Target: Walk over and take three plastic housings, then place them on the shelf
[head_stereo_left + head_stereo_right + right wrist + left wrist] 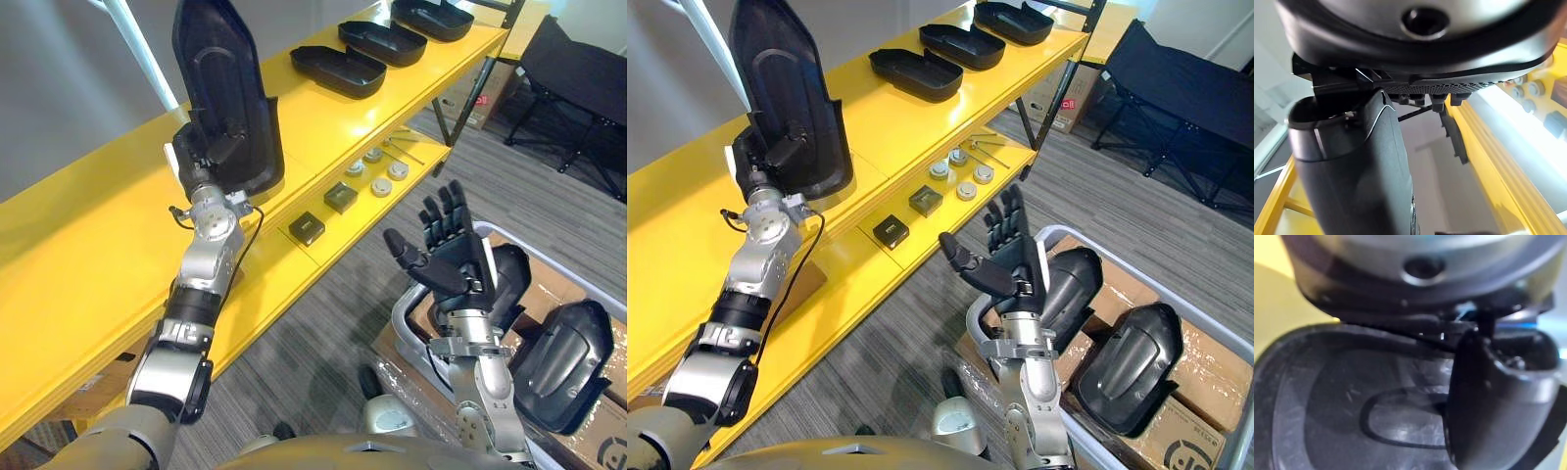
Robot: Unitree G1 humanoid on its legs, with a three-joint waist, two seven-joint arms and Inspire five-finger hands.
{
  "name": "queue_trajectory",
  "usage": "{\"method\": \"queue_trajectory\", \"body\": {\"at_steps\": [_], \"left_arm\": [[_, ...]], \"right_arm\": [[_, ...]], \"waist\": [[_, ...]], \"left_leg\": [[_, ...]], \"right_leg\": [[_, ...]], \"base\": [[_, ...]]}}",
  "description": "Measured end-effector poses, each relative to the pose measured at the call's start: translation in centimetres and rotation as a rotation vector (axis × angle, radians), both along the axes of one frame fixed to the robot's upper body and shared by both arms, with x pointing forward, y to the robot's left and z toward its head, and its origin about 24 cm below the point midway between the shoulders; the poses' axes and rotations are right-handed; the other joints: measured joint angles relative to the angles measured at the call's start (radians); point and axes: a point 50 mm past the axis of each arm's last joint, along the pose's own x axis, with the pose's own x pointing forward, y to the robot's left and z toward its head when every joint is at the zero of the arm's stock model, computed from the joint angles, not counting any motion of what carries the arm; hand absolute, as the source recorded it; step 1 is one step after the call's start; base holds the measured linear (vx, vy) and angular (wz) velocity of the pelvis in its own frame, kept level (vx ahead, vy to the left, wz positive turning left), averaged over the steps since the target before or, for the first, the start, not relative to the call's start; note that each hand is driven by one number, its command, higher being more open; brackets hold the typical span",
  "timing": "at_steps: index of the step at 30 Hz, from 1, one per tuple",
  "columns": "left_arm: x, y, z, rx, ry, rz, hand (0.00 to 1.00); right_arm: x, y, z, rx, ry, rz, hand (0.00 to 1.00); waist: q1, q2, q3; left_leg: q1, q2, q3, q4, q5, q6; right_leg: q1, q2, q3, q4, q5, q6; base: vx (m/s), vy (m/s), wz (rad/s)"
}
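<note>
Plastic housing (220, 78) held upright in left hand (211, 149), thumb and fingers clamped on its lower end. Thumb (1488, 396) pressed into hollow inner face. Lower edge at top board of yellow shelf (88, 225); contact not determinable. Three more housings (338, 70) (382, 42) (431, 18) lie in row further along same board. Right hand (456, 259) raised, fingers straight and spread, holding nothing, above grey cart (1215, 335). Two housings (1132, 367) (1073, 284) in cart on cardboard boxes (1200, 377). Small parts (341, 197) on lower board.
</note>
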Motion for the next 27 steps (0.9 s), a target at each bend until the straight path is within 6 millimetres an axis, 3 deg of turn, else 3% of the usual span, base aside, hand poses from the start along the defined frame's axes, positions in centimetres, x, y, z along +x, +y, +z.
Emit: {"method": "queue_trajectory", "body": {"at_steps": [6, 13, 17, 18, 27], "left_arm": [[0.5, 1.7, -1.1, -0.258, 0.069, 0.073, 0.00], [0.9, 1.9, 0.3, -0.269, 0.027, 0.121, 0.00], [1.2, 1.9, 1.4, -0.273, -0.007, 0.136, 0.00], [1.2, 2.0, 1.6, -0.270, -0.011, 0.138, 1.00], [1.2, 2.6, 1.9, -0.248, -0.003, 0.172, 1.00]], "right_arm": [[0.1, 0.8, -0.1, -0.004, 0.015, 0.044, 1.00], [0.5, 2.0, 0.2, -0.039, 0.013, 0.101, 1.00], [0.5, 2.6, 1.4, -0.043, -0.031, 0.121, 1.00], [0.5, 2.5, 1.4, -0.047, -0.033, 0.122, 1.00], [0.5, 2.1, 1.3, -0.079, -0.018, 0.118, 1.00]], "waist": [[-0.006, -0.012, 0.061], [-0.010, -0.025, 0.084], [-0.010, -0.027, 0.114], [-0.011, -0.026, 0.120], [-0.012, -0.017, 0.138]], "left_leg": [[-0.023, 0.004, 0.009, 0.002, 0.006, -0.005], [-0.023, 0.005, 0.008, 0.004, 0.008, -0.006], [-0.038, 0.006, 0.004, 0.026, 0.002, -0.004], [-0.038, 0.007, 0.004, 0.031, 0.002, -0.004], [-0.038, 0.022, 0.007, 0.045, -0.003, -0.008]], "right_leg": [[-0.023, -0.004, 0.006, -0.020, 0.013, -0.014], [-0.020, -0.005, 0.003, -0.020, 0.018, -0.009], [-0.025, -0.009, 0.001, -0.020, 0.018, -0.009], [-0.025, -0.008, 0.001, -0.020, 0.016, -0.011], [-0.026, 0.003, -0.008, -0.020, 0.014, -0.016]], "base": [[-0.08, -0.037, -0.05], [-0.01, -0.003, 0.00], [-0.09, -0.028, 0.01], [-0.05, -0.023, -0.01], [-0.03, -0.024, -0.02]]}}
